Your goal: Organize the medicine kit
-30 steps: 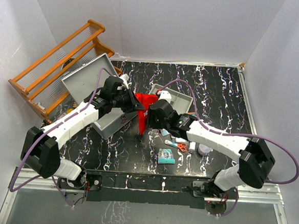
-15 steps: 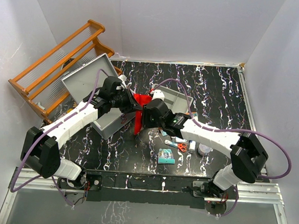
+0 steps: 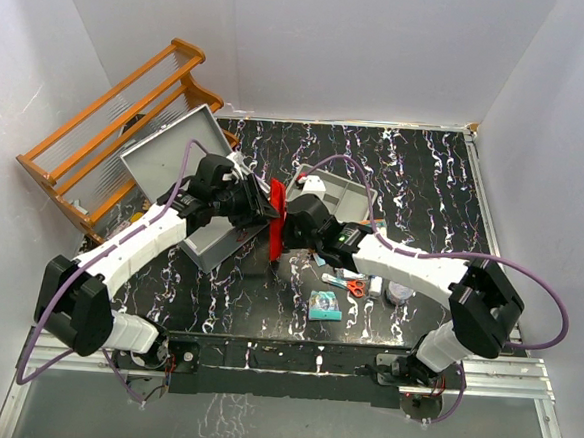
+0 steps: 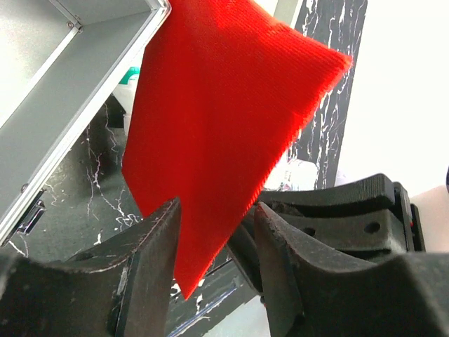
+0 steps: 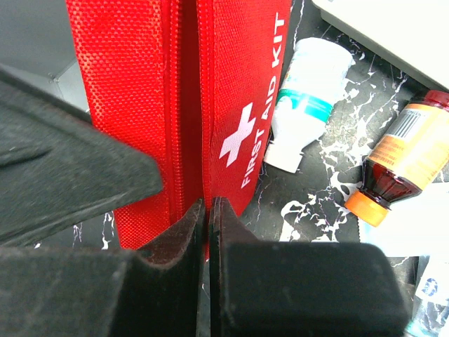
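Note:
The medicine kit (image 3: pixel 199 235) is a grey metal case lying open left of centre, its lid (image 3: pixel 164 152) raised; its wall (image 4: pixel 70 98) fills the top left of the left wrist view. A red fabric pouch (image 3: pixel 275 218) marked FIRST AID KIT (image 5: pixel 242 84) hangs upright and edge-on beside the case. My right gripper (image 5: pixel 208 205) is shut on the pouch's lower edge by the zip seam, meeting it from the right (image 3: pixel 285 231). My left gripper (image 4: pixel 217 207) is open, with a corner of the pouch (image 4: pixel 224 105) loose between its fingers.
A shallow grey tray (image 3: pixel 352 191) sits behind the right arm. On the black marbled table lie a white bottle (image 5: pixel 305 98), a brown bottle with an orange cap (image 5: pixel 401 163), red-handled scissors (image 3: pixel 354 283), a teal packet (image 3: pixel 324 304) and a tape roll (image 3: pixel 399 292). A wooden rack (image 3: pixel 108 126) stands far left.
My left gripper has opened off the pouch while my right gripper has closed on its lower edge. The pouch has turned more upright and edge-on.

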`<act>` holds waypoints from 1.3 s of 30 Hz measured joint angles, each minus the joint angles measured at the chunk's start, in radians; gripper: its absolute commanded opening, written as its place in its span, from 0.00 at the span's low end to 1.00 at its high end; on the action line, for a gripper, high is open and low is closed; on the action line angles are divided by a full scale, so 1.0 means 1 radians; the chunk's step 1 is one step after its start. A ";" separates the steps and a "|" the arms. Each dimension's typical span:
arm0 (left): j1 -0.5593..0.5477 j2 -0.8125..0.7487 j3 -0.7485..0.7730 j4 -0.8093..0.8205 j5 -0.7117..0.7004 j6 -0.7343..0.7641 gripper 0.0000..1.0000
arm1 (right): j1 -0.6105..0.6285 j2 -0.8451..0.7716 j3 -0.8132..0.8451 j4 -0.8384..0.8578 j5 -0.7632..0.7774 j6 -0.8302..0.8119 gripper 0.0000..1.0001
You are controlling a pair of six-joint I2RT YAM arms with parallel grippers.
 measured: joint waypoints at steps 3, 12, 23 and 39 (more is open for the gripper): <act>0.000 -0.019 -0.014 -0.001 0.000 0.019 0.40 | 0.000 -0.002 -0.007 -0.003 0.010 0.019 0.00; 0.000 0.006 -0.015 -0.003 0.011 0.089 0.15 | 0.000 -0.019 -0.007 -0.004 -0.036 0.039 0.00; 0.000 0.013 0.032 -0.116 -0.047 0.191 0.00 | 0.002 -0.040 0.008 -0.221 0.105 0.217 0.02; 0.000 0.013 0.113 -0.328 0.016 0.304 0.00 | 0.002 -0.066 0.034 -0.303 0.072 0.220 0.52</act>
